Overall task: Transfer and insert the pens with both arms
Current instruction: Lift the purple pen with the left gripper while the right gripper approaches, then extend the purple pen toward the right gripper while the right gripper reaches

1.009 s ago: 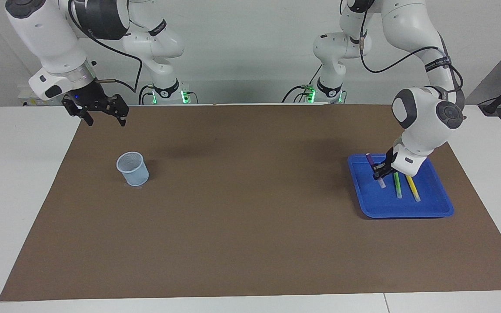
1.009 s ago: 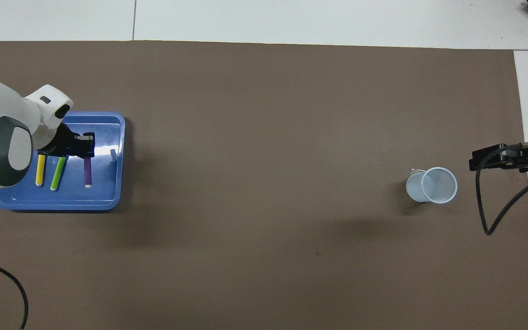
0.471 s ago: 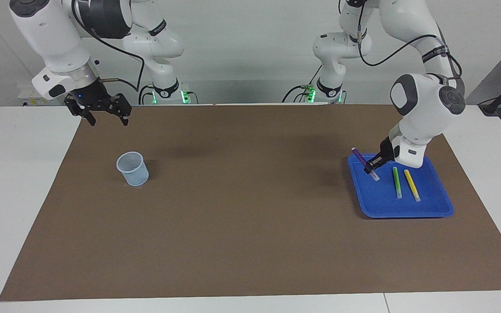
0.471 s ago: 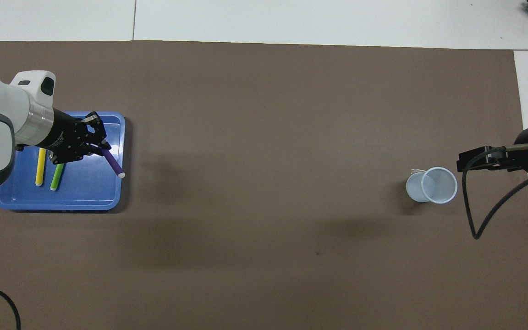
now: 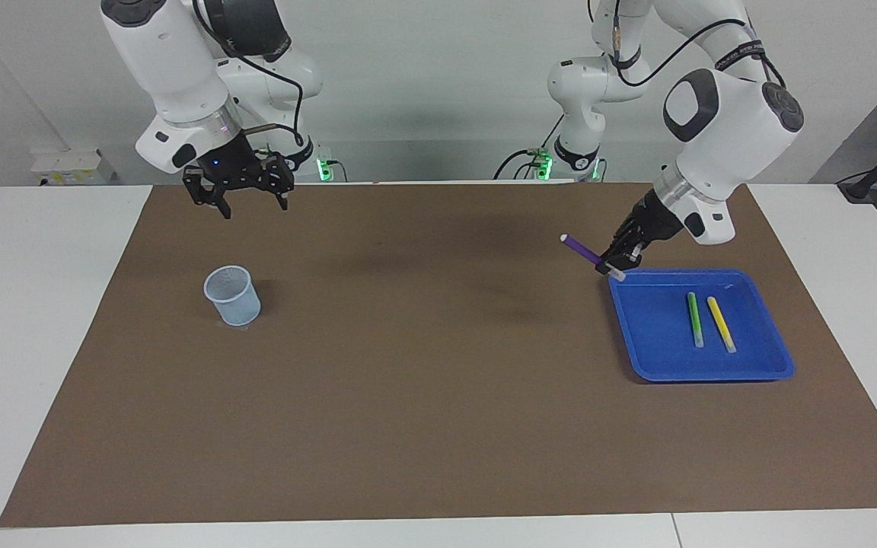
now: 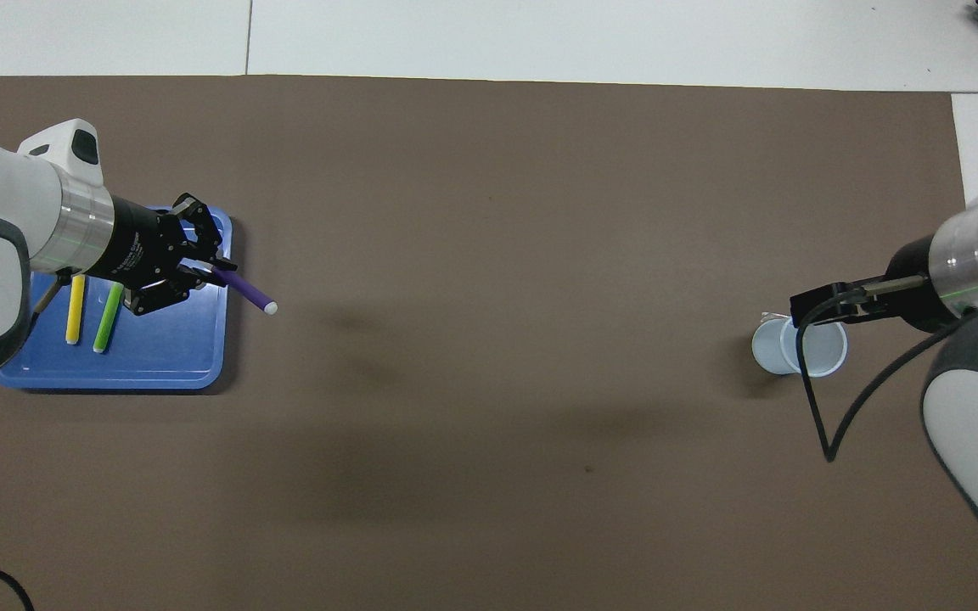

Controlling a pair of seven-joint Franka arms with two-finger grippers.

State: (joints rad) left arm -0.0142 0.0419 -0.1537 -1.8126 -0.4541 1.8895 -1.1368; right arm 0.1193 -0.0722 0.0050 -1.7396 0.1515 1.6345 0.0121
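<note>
The left gripper (image 5: 615, 262) is clamped on the purple pen (image 5: 583, 250), holding it in the air over the edge of the blue tray (image 5: 758, 371) that lies toward the middle of the table. The facing view shows the pen tilted, its purple end raised and pointing toward the right arm's end of the table, and its pale cap end just below the fingertips at the tray's rim; whether that end touches the rim cannot be told. The overhead view shows instead the pen (image 6: 244, 291) sticking out past the tray's (image 6: 115, 373) edge over the brown mat (image 6: 489, 255), and the left gripper (image 6: 200, 280) above the tray's inside. In the tray the green pen (image 5: 695, 320) and the yellow pen (image 5: 721, 324) lie flat side by side, apart from each other, pale ends away from the robots. The right gripper (image 5: 244, 204) hangs in the air with its fingers spread apart and nothing between them, above the mat near the cup. The facing view shows it clearly higher than the pale blue cup (image 5: 233, 295), which stands upright on the mat toward the right arm's end; from overhead the right gripper's cable and bracket overlap the cup (image 6: 799, 346), so only the facing view shows them apart
</note>
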